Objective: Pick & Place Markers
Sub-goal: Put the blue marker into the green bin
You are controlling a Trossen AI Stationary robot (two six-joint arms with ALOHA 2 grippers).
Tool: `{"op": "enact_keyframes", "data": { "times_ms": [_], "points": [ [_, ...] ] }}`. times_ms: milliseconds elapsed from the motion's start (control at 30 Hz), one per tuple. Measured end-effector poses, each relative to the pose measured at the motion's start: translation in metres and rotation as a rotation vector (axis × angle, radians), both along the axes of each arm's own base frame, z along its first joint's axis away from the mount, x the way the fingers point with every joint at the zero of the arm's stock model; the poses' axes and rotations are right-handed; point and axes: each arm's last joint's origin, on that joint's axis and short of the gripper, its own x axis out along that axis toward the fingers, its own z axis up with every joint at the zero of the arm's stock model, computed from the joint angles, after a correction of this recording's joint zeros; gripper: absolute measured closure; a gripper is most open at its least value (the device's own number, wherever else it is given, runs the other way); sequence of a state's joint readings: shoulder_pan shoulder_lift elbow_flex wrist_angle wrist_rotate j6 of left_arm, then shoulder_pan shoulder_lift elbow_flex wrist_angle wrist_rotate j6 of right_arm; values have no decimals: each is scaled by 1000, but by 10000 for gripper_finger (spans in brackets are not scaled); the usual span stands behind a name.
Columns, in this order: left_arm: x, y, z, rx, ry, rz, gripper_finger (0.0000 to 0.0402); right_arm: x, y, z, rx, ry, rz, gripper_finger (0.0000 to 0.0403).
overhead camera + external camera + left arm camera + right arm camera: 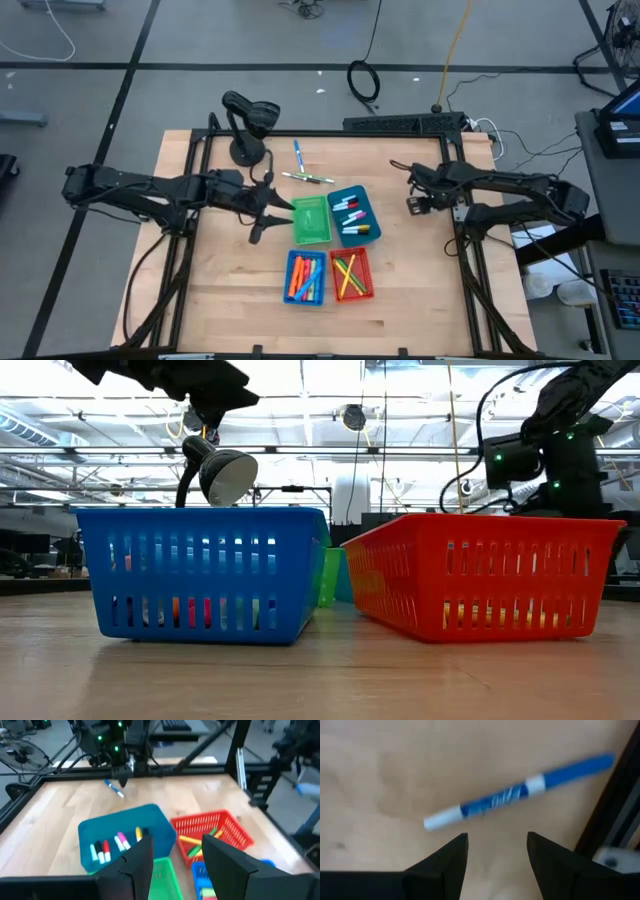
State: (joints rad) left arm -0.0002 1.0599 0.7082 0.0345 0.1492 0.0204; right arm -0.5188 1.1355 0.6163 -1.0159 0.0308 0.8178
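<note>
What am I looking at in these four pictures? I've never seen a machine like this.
This is a robot with two dark arms working at a wooden table. Each arm ends in a two-fingered tool. One picture looks straight down from above and one looks level across the table top. The other two come from small cameras on the wrists.

Four little bins stand on the table. The teal bin, blue bin and red bin hold markers, while the green bin looks empty. Three loose markers lie behind the bins, near a desk lamp.

The left tool hangs open by the green bin, holding nothing. The right tool, also open and empty, hovers above a blue marker.
</note>
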Motion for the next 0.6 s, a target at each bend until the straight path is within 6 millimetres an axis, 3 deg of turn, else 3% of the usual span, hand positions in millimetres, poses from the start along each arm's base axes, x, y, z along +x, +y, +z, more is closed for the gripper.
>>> {"op": "enact_keyframes", "data": {
  "times_ms": [133, 300, 600],
  "points": [
    [-1, 0, -2, 19, 14, -6, 229, -2, 2, -1, -18, 39, -52, 211],
    [0, 0, -1, 19, 12, -6, 229, 3, -2, -10, -77, -37, -113, 215],
    [0, 0, 0, 18, 1, -5, 229, 5, -14, -28, -157, -70, -112, 253]
  ]
}}
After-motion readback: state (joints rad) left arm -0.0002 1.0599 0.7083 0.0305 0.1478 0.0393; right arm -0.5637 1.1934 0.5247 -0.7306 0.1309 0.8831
